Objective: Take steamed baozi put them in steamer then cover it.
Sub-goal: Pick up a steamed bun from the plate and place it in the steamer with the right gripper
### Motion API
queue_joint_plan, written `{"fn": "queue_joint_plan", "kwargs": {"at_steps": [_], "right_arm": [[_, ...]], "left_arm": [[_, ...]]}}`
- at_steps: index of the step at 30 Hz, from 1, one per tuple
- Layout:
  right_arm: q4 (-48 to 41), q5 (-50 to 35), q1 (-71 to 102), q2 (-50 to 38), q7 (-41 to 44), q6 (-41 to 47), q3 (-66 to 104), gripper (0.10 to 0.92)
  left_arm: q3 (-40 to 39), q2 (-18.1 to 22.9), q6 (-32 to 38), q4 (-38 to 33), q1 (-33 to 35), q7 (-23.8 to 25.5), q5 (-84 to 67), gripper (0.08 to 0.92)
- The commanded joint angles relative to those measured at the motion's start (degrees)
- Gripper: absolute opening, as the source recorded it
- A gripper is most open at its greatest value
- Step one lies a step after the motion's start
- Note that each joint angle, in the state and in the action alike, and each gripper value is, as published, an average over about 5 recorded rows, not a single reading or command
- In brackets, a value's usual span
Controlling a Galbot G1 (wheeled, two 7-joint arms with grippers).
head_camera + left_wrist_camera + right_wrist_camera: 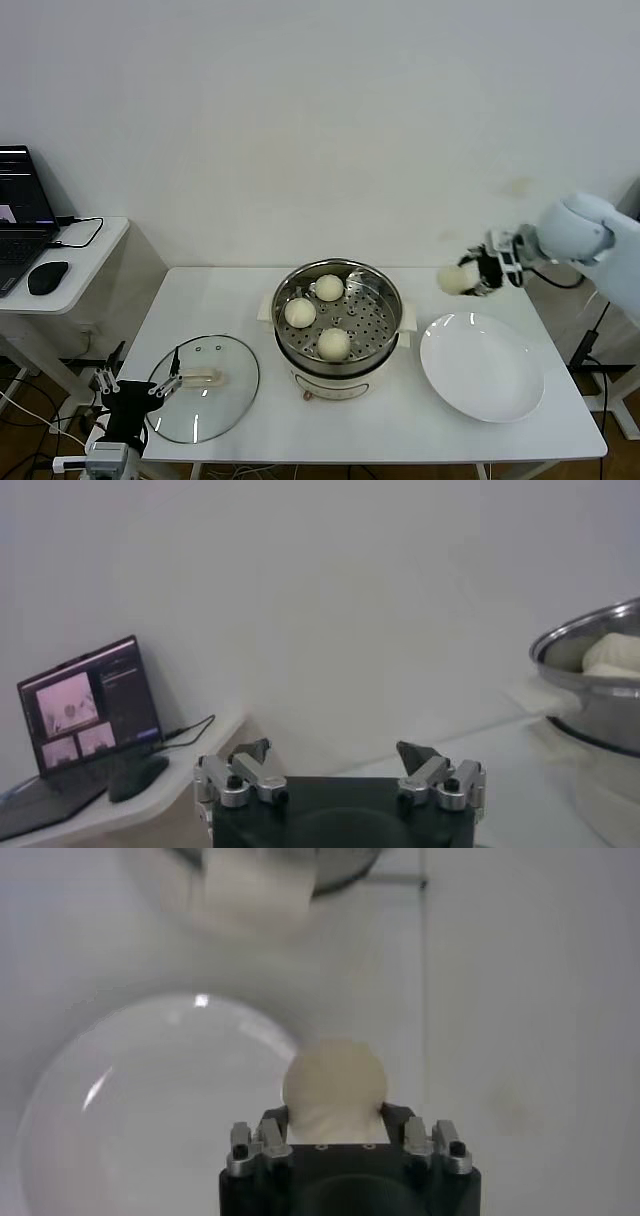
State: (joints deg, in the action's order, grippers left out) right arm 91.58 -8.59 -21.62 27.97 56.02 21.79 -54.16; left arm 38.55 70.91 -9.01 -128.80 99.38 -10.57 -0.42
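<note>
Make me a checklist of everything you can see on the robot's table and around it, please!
Surface: white table, looks clean.
Job's things: three baozi sit in the steamer; a fourth baozi is in the air. The plate is empty. The glass lid lies flat on the table, left of the steamer.
Clutter: nothing seen.
Grippers: right gripper shut on the fourth baozi, above the table between steamer and plate; left gripper open, raised at the table's front-left corner.
Cables: one behind the laptop; some under the desk.
Surroundings: side desk with laptop and mouse; plain white wall.
</note>
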Motion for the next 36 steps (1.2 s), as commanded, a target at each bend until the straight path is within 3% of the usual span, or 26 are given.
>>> {"fn": "queue_joint_plan", "kwargs": {"at_steps": [1, 10, 36], "right_arm": [[6.4, -18.2, -18.5, 11.4, -6.4, 9.9, -17.4, 0.594], [3.9, -26.3, -10.4, 21.3, -16.4, 19.8, -17.0, 0.594], [-5.1, -20.9, -0.3, 24.6, -20.8, 20.0, -16.2, 0.6]], "left_arm": [[-0.1, 0.1, 0.0, -0.2, 0.1, 0.0, 0.4, 0.823], [0.7, 0.2, 0.2, -0.4, 0.6, -0.1, 0.2, 0.823], [1.3, 0.5, 0.1, 0.6, 0.1, -0.1, -0.1, 0.823]]}}
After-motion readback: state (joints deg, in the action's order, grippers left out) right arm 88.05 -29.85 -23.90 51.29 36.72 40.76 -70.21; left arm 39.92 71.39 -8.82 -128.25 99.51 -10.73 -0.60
